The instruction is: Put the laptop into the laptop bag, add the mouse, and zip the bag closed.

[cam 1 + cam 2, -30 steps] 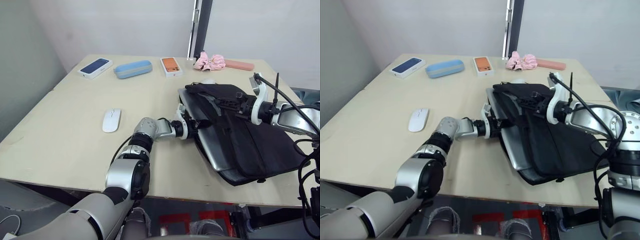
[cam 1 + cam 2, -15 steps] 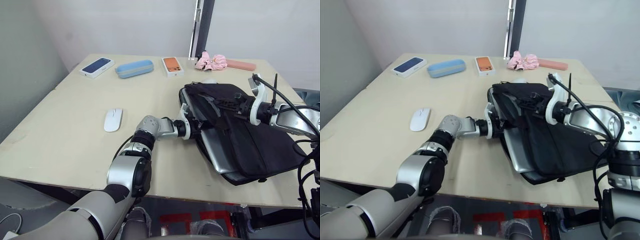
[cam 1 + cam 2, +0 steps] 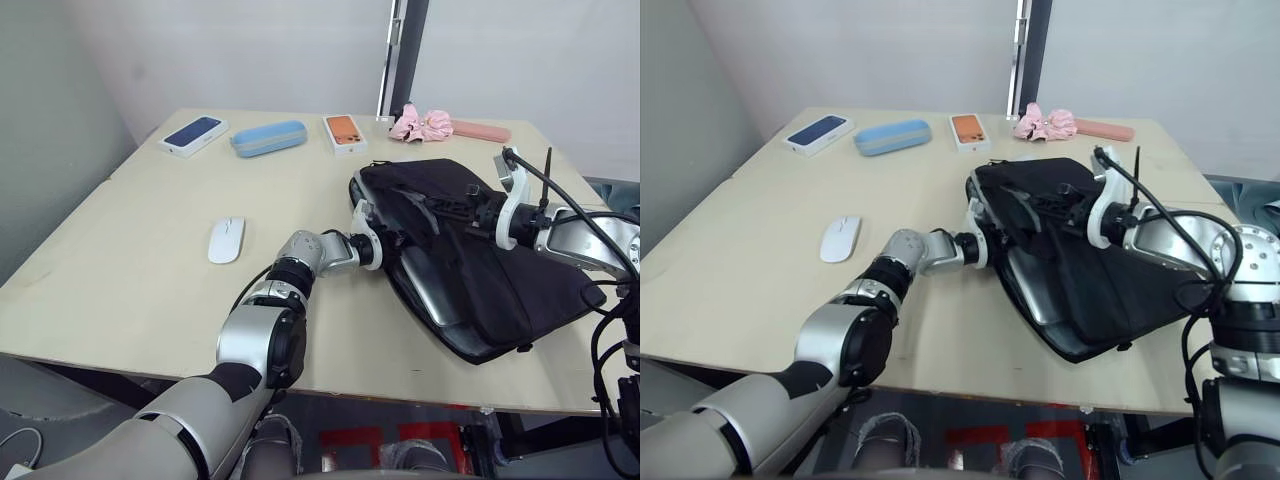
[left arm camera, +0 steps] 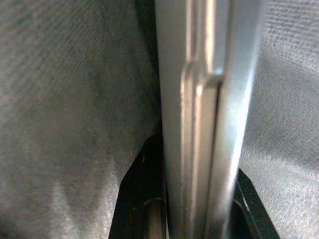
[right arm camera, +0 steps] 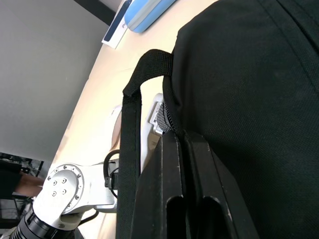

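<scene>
The black laptop bag [image 3: 500, 275] lies on the right part of the table with its mouth facing left. The silver laptop [image 3: 432, 292] sits mostly inside it, with only a strip of its edge showing. At the mouth my left gripper [image 3: 390, 238] is shut on the laptop's edge [image 4: 199, 124], one finger [image 4: 142, 199] on each side. My right gripper [image 3: 464, 206] is shut on the bag's top flap [image 5: 239, 99], beside a handle [image 5: 132, 124]. The white mouse [image 3: 224, 240] rests alone to the left, well apart from both grippers.
Along the far edge lie a blue phone box [image 3: 191, 135], a light-blue case [image 3: 266, 137], an orange phone box [image 3: 343, 133], a pink scrunchie [image 3: 420, 122] and a pink case [image 3: 480, 130]. The table's front edge [image 3: 350, 385] runs close below the bag.
The laptop has gone deeper into the bag, and less silver shows now. The top flap has come further left over it. The bag has turned slightly.
</scene>
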`<act>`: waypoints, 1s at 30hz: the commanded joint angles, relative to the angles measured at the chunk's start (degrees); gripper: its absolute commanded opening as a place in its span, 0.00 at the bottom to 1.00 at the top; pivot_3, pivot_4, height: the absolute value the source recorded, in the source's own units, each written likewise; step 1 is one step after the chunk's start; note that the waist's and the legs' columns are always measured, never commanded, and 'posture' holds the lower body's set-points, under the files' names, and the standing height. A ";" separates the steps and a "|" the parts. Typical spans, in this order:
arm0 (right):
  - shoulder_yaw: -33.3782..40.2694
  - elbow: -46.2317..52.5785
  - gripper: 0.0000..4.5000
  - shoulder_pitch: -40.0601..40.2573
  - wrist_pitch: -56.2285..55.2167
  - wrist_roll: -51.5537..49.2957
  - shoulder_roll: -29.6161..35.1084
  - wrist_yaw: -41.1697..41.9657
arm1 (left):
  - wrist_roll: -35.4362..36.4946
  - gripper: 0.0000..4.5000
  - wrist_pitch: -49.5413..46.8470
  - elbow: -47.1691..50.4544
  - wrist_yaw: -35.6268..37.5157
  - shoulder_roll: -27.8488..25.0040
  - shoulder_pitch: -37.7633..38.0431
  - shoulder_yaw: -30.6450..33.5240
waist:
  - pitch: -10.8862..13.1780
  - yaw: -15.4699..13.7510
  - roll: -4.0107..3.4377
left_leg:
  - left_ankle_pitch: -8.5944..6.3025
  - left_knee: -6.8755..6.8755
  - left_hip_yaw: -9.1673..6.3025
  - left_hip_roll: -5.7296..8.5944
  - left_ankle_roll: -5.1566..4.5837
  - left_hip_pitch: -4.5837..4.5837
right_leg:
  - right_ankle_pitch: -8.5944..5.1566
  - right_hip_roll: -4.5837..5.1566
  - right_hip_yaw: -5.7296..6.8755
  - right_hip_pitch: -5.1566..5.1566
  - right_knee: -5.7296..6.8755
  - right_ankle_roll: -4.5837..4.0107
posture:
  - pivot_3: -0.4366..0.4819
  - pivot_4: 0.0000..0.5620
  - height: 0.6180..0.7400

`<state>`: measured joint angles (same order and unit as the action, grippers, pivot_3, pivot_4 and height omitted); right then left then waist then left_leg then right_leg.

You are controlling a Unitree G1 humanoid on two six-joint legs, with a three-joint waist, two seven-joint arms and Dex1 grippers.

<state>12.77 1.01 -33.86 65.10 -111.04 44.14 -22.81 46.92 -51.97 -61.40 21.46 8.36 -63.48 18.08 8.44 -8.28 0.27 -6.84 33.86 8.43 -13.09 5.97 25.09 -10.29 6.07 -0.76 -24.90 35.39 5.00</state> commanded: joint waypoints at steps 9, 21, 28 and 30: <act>3.90 5.38 0.01 0.12 -2.73 -1.96 -10.86 -5.62 | 0.12 0.07 1.97 1.79 1.12 10.66 -4.35 0.47 | 0.00 0.16 -0.01 | 0.01 -0.02 -0.13 0.01 0.00 0.20 | 0.00 0.03 0.18 -0.06 -0.09 0.00 | 0.48 0.27 1.00; 5.55 2.60 0.00 -1.95 -0.83 -1.96 -8.93 -5.20 | -2.07 0.34 0.01 5.36 4.81 10.94 -2.62 -4.25 | -0.01 -0.13 -0.02 | 0.03 -0.05 -0.25 0.01 0.06 0.27 | 0.08 0.05 0.37 -0.03 -0.16 0.14 | 0.48 0.27 1.00; 5.94 2.35 0.00 -1.48 -0.25 -1.96 -7.37 -4.71 | -2.38 0.89 -3.02 6.34 3.28 8.20 -1.88 -4.73 | -0.01 -0.12 -0.03 | 0.03 -0.05 -0.26 0.02 0.06 0.29 | 0.09 0.06 0.38 -0.03 -0.16 0.16 | 0.48 0.27 1.00; 6.12 2.11 0.00 -1.62 -0.13 -1.96 -6.90 -4.50 | -4.27 0.99 -3.99 7.31 3.31 6.17 -1.46 -6.52 | -0.01 -0.14 -0.02 | 0.03 -0.05 -0.27 0.02 0.06 0.29 | 0.09 0.07 0.38 -0.02 -0.16 0.16 | 0.48 0.27 1.00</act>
<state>16.95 2.48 -34.03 65.23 -111.07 36.05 -28.09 43.53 -55.20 -57.33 24.36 8.34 -63.80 12.45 8.43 -8.41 0.25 -6.81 33.81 8.16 -13.07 6.03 25.38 -10.20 6.14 -0.37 -24.92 35.22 5.16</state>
